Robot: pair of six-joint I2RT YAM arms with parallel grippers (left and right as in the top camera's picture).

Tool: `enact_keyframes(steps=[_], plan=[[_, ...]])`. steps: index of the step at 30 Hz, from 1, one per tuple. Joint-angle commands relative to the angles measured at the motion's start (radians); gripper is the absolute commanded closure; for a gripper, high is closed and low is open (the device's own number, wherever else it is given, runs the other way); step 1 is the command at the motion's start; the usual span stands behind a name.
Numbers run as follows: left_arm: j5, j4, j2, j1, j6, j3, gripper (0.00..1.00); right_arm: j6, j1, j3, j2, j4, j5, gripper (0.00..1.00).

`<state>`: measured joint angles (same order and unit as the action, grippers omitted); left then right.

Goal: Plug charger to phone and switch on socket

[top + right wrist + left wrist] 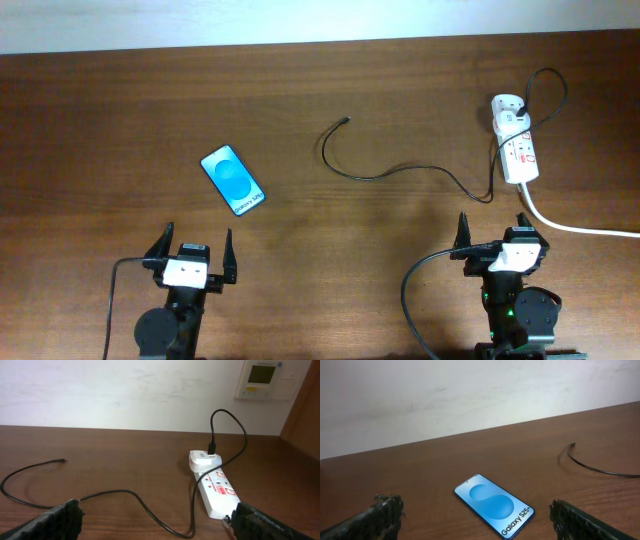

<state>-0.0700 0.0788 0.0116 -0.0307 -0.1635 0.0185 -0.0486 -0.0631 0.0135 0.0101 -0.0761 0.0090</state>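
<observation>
The phone lies flat on the table at the left, blue screen up; it also shows in the left wrist view. The charger cable runs from its loose connector tip across the table to the socket, where it enters a white adapter. In the right wrist view I see the cable, the tip and the socket. My left gripper is open and empty, just short of the phone. My right gripper is open and empty, just short of the socket.
The socket's thick white cord runs off to the right edge. The wooden table ends at a white wall at the back. A wall control panel shows in the right wrist view.
</observation>
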Motion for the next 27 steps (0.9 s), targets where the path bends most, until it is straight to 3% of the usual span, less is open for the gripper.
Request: enact_keyframes(steps=[1, 9, 13, 18, 27], plan=[[0.011, -0.003, -0.006, 0.001, 0.013, -0.010, 0.01, 0.000, -0.004, -0.008, -0.003, -0.002, -0.005, 0.01], [0.044, -0.039, -0.006, 0.001, 0.005, -0.010, 0.01, 0.000, -0.004, -0.008, -0.003, -0.002, -0.006, 0.02], [-0.039, -0.111, -0.006, 0.001, 0.006, -0.009, 0.01, 0.000, -0.004, -0.008, -0.003, -0.002, -0.006, 0.02], [-0.038, 0.002, -0.006, 0.001, 0.128, 0.047, 0.01, 0.000, -0.004, -0.008, -0.003, -0.002, -0.005, 0.02], [-0.038, 0.204, 0.120, 0.001, 0.207, 0.326, 0.01, 0.000, -0.004, -0.008, -0.003, -0.002, -0.006, 0.02]])
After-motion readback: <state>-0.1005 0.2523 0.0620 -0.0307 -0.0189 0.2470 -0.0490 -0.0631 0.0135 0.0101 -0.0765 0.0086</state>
